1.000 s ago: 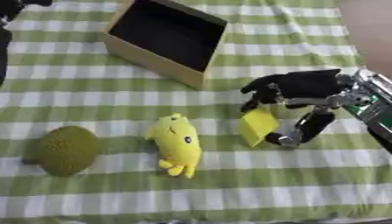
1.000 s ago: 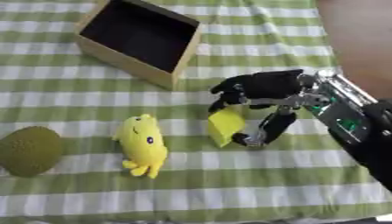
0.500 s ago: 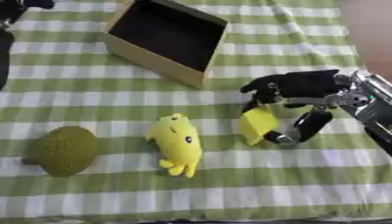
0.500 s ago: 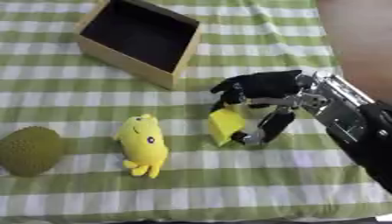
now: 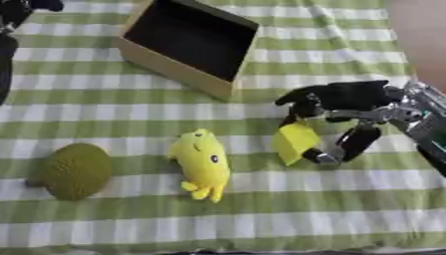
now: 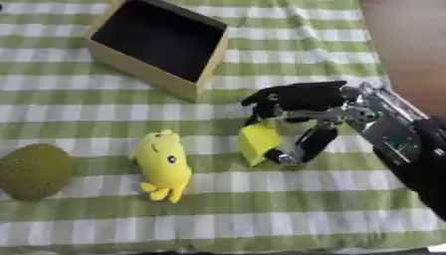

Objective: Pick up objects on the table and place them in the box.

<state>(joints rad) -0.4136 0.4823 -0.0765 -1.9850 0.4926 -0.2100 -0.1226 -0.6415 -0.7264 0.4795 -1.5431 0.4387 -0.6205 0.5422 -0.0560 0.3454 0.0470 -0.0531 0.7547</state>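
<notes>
My right hand [image 5: 348,99] reaches in from the right and is curled round a small yellow block [image 5: 296,142], fingers over its top and the thumb [image 5: 347,145] at its lower right. The block sits low, at or just above the cloth. A yellow plush toy [image 5: 202,163] lies left of the block. A round green spiky fruit [image 5: 75,171] rests at the far left. The open tan box [image 5: 187,47] with a dark inside stands at the upper middle, tilted. Part of my left hand [image 5: 13,20] shows at the top left corner.
A green and white checked cloth [image 5: 261,214] covers the table. The table's right edge [image 5: 396,55] runs down the upper right, with brown floor beyond it.
</notes>
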